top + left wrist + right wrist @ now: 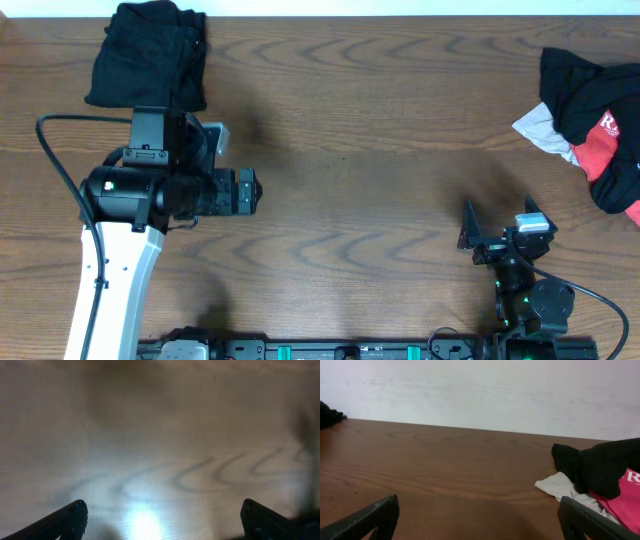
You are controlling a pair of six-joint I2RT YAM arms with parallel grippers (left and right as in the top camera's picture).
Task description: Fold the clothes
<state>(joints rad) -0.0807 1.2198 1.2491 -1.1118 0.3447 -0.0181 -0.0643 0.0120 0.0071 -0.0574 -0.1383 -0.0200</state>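
Note:
The clothes (150, 55), an all-black garment, lie folded in a compact pile at the table's far left edge; a dark sliver of them (329, 414) shows at the left of the right wrist view. My left arm (170, 185) hovers just in front of the pile. The left gripper (162, 510) points down at bare wood, open, with nothing between its fingers. My right gripper (498, 222) stands open near the front right, also holding nothing (479, 507).
A black-and-red garment with white lettering (600, 120) lies heaped at the far right edge, with a small pale grey cloth (540, 128) poking out on its left. Both also appear at the right of the right wrist view: the garment (600, 467) and the cloth (560, 487). A white wall backs the table.

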